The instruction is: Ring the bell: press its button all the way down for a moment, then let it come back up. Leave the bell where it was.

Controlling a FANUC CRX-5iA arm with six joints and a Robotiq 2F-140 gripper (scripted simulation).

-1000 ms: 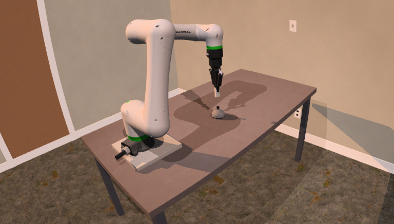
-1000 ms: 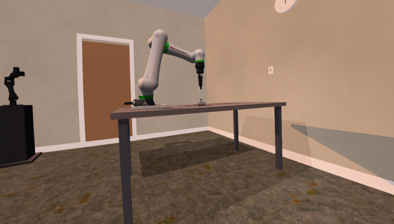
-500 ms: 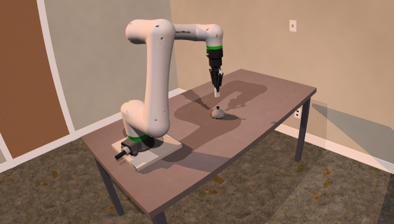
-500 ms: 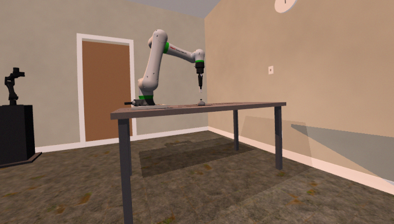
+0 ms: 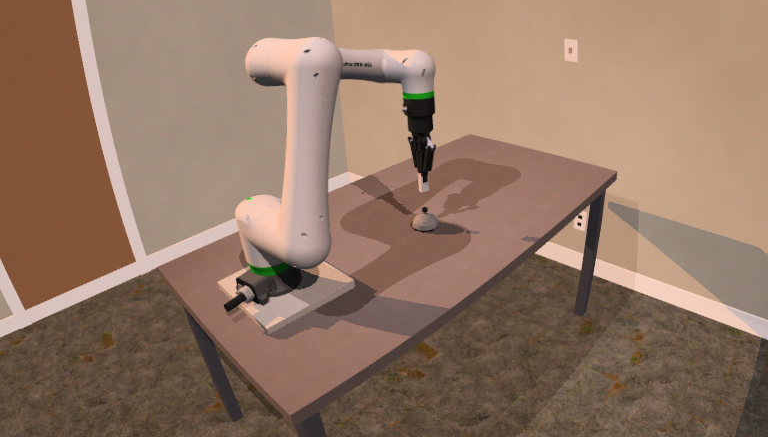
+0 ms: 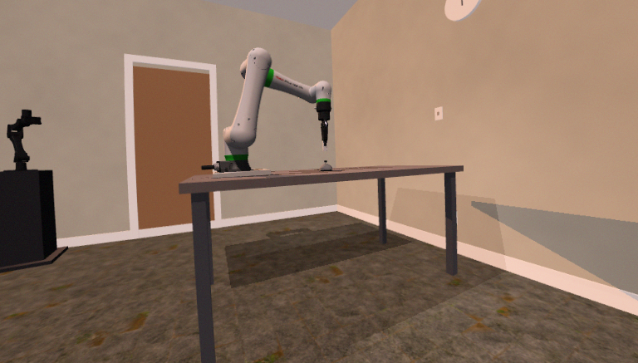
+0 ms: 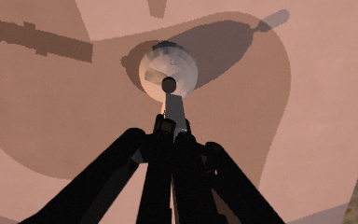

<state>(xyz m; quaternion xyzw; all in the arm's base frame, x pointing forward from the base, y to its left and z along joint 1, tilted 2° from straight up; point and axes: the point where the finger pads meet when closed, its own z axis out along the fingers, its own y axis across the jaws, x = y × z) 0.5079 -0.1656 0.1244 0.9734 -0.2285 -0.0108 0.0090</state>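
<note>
A small grey dome bell (image 5: 424, 221) with a dark round button (image 5: 423, 209) on top stands on the brown table (image 5: 396, 251), in the arm's shadow. My gripper (image 5: 423, 185) is shut on a small pale block, pointing straight down, the block a short way above the button and apart from it. In the wrist view the bell (image 7: 168, 70) lies just ahead of the closed fingertips (image 7: 174, 109), with the button (image 7: 169, 85) in line with them. In the exterior view the gripper (image 6: 324, 144) hangs over the bell (image 6: 325, 166).
The arm's base sits on a pale plate (image 5: 286, 293) at the table's near left. A black stand with a device (image 6: 23, 199) is far off by the left wall. The room's walls are close behind the table.
</note>
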